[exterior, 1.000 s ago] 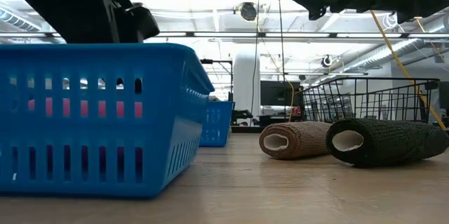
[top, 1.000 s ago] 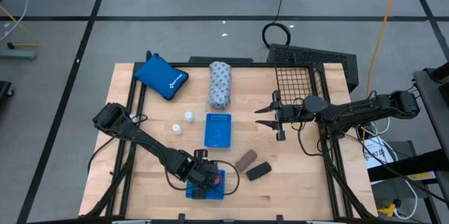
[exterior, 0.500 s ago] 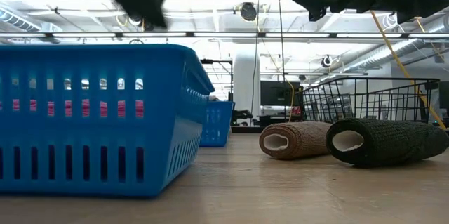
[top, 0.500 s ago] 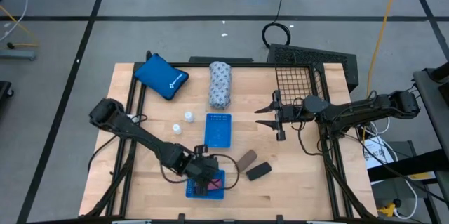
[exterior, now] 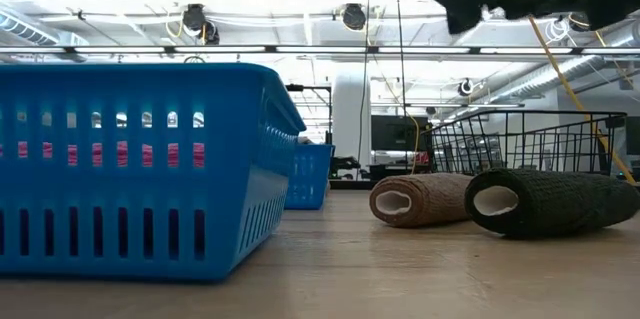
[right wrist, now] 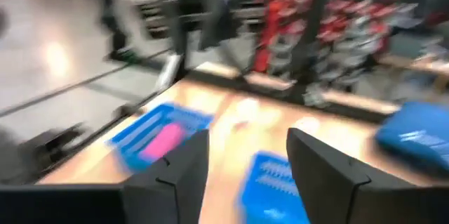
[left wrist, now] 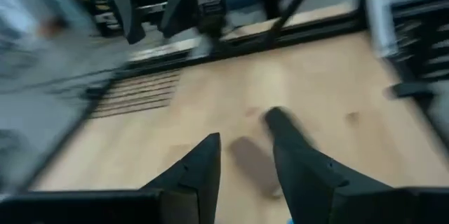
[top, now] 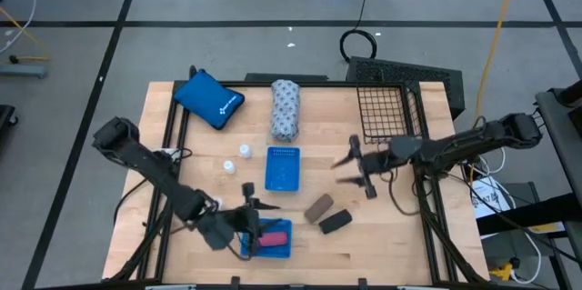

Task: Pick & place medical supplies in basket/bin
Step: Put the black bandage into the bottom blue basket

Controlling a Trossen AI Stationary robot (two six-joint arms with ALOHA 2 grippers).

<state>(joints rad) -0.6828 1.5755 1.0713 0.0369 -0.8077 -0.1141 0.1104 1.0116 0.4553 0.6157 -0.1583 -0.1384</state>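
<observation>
The left gripper (top: 252,210) hangs over the near edge of the table, just beside the small blue tray (top: 269,248), with its jaws parted and nothing between them; in its own wrist view the brown and black rolls show past the fingers (left wrist: 196,170). The right gripper (top: 348,165) sits above the middle of the table with its jaws spread and empty, facing the blue trays.

A pink block (top: 273,236) lies inside that small blue tray, close to the left gripper. A brown roll (top: 318,205) and a black roll (top: 336,221) lie side by side on the wood just to the right of it. From table height both look like wound bandage with a hollow core, so probably light, soft and a little springy. I would pinch either one across its middle, across the round body; a grip at an open end would likely squash it.

Two small white bottles (top: 245,151) stand near the second blue tray (top: 283,168); they look hard, smooth and easy to tip. The fat dotted roll (top: 285,109) lies at the far edge. The wire basket (top: 384,113) stands at the far right corner, and whether anything is in it is hard to tell.
</observation>
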